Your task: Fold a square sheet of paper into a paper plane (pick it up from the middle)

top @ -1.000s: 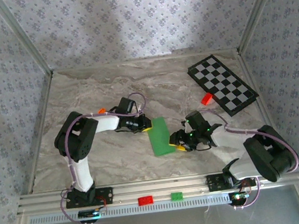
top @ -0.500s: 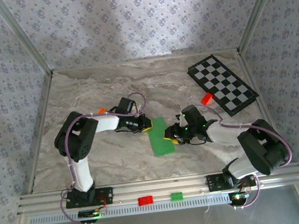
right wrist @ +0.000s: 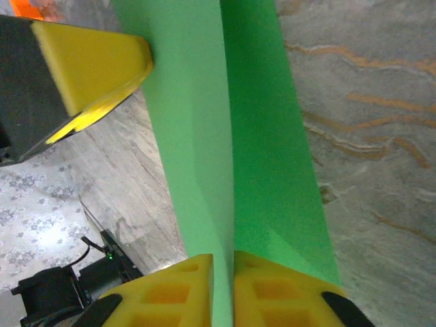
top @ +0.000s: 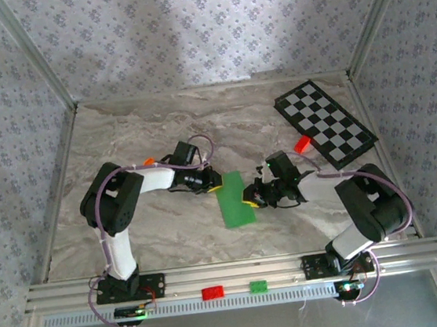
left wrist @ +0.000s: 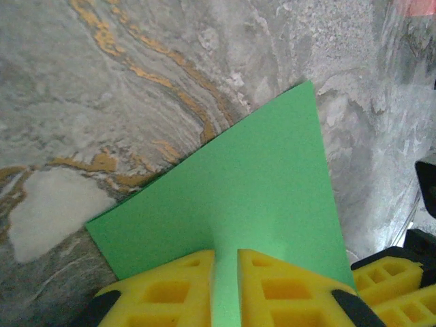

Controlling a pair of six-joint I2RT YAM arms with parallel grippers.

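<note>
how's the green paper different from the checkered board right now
The green paper is plain green; the checkered board is black-and-white squares. The paper looks smaller and narrower than the board. The paper is under the left gripper and between the right gripper's fingers; the board lies untouched at far right. Both are thin and straight-edged.

The paper (right wrist: 197, 136) runs off the right wrist view's top edge, its near end hidden between the jaws. A cropped orange blur (right wrist: 27, 7) is unidentifiable.

The marbled grey table (top: 159, 131) carries a black-and-white checkered board (top: 325, 123) at its far right, a small red brick (top: 301, 144) just beside it, and an orange brick (top: 149, 162) further left.
</note>
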